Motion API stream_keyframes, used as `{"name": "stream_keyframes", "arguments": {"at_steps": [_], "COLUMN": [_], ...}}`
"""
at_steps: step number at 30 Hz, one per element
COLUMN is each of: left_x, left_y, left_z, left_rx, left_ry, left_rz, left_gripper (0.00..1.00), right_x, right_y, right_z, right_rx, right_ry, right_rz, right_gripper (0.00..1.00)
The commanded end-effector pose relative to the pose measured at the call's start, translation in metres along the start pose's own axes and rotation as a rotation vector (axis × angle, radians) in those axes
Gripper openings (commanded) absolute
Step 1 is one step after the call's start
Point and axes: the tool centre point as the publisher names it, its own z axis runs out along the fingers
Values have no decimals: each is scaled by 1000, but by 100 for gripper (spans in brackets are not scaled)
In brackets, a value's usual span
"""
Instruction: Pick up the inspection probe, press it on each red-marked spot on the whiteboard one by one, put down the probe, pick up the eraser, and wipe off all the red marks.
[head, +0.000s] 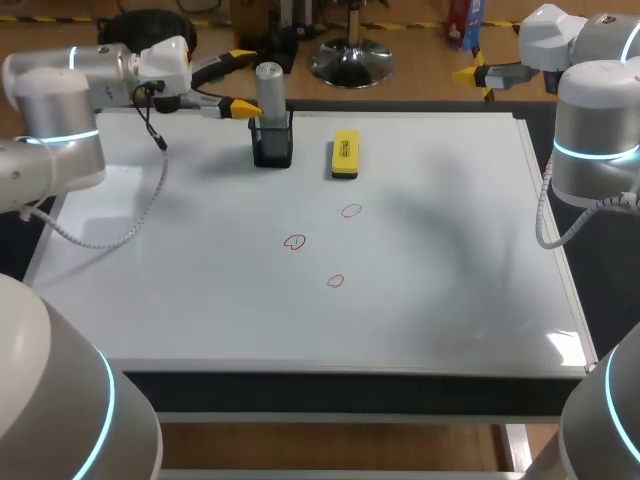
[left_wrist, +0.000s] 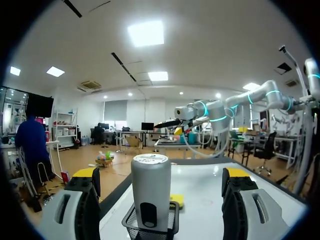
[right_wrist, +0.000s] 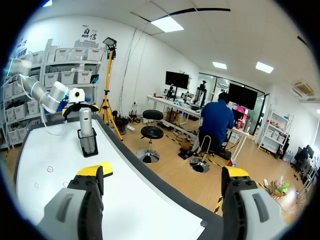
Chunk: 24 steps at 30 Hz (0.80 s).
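The inspection probe (head: 268, 88), a grey cylinder, stands upright in a black mesh holder (head: 272, 146) at the whiteboard's far edge. My left gripper (head: 243, 82) is open just left of it; in the left wrist view the probe (left_wrist: 151, 190) stands between the wide-apart fingers (left_wrist: 86, 176) of my left gripper (left_wrist: 161, 176), and neither touches it. A yellow eraser (head: 345, 156) lies right of the holder. Three red marks (head: 351, 211) (head: 294, 242) (head: 335, 281) sit mid-board. My right gripper (head: 476, 74) hangs open beyond the far right corner, holding nothing; it is also open in its own view (right_wrist: 163, 174).
The whiteboard (head: 450, 260) covers nearly the whole table, with a dark frame at its edges. My left arm's cable (head: 150, 190) droops over the board's left side. In the right wrist view the probe (right_wrist: 86, 121) and holder (right_wrist: 89, 145) stand far ahead.
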Motion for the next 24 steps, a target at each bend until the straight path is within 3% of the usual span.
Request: {"name": "stream_keyframes", "arguments": {"at_steps": [1,24], "left_x": [-8,-31], "left_y": [5,18], "left_z": [3,26], "left_rx": [10,-76], "left_ry": [12,11], "left_rz": [-8,-64], "left_gripper": [100,100], "right_x": [0,0], "right_y": [0,0], "right_z": [0,0], "right_rx": [0,0], "right_ry": [0,0], "right_rz": [0,0], "right_gripper": [100,100]}}
